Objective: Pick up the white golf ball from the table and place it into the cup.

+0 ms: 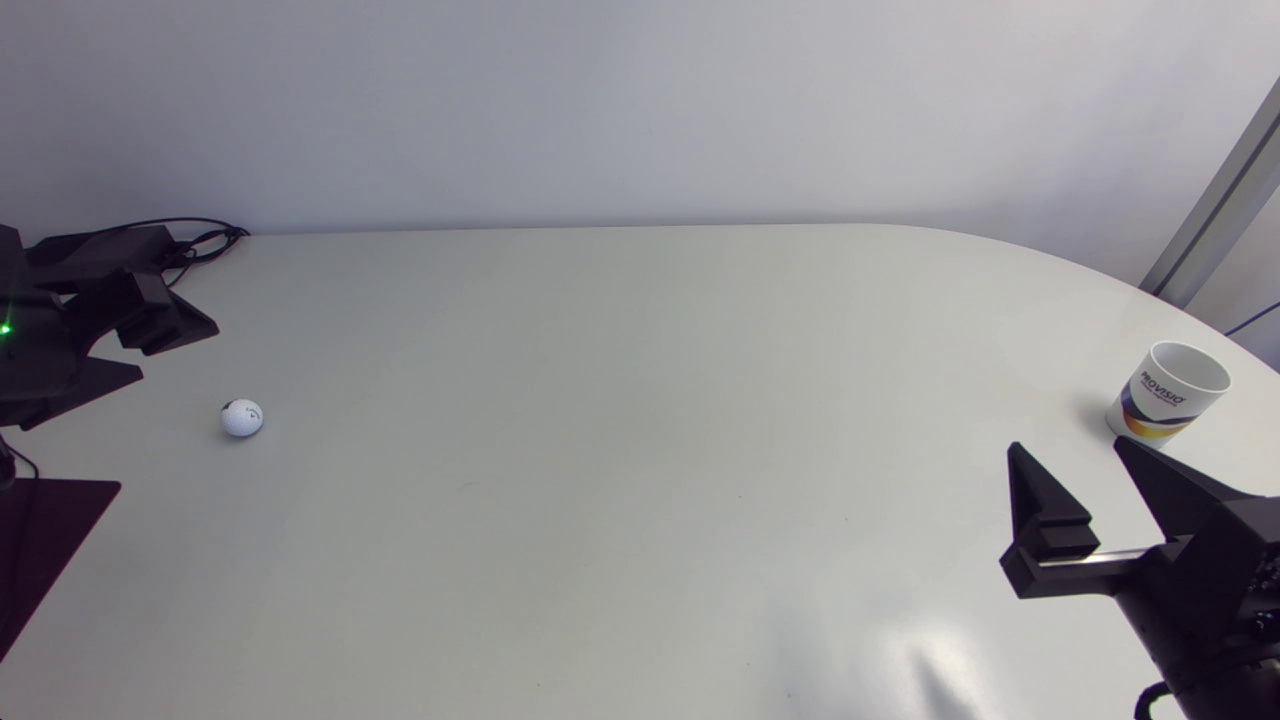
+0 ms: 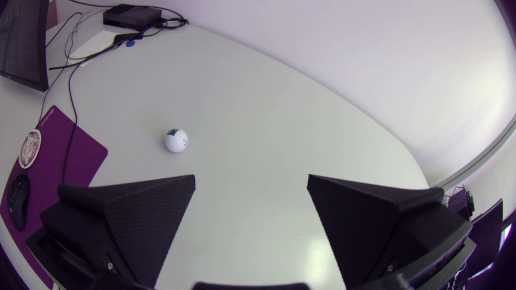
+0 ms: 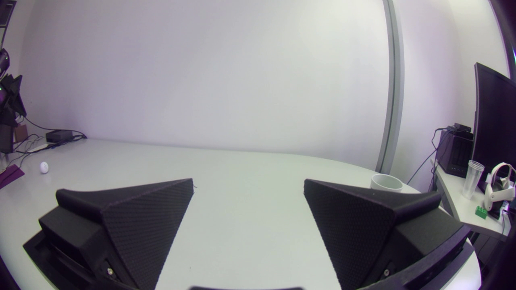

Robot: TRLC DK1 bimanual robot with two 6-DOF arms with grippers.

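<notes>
On the desk, near its left edge, the white golf ball lies untouched, so you have nothing of the task done yet: the pick, the carry across and the drop are all ahead of you. The cup stands upright at the far right edge, mouth up, well apart from the ball, with almost the whole width of the desk between them. Your left hand hangs near the ball, raised a little off to its side. In its own wrist view the ball lies ahead of the fingers, off toward one of them and not centred in the gap. That hand is spread wide and grips nothing, and neither finger touches the ball. Your right hand sits near the cup, on the side closer to the camera. It is likewise spread wide, bare between the fingers and touching nothing. By my reading the left hand is the better placed to take the ball. After that you face either a long reach to the cup or a pass to the right hand.
</notes>
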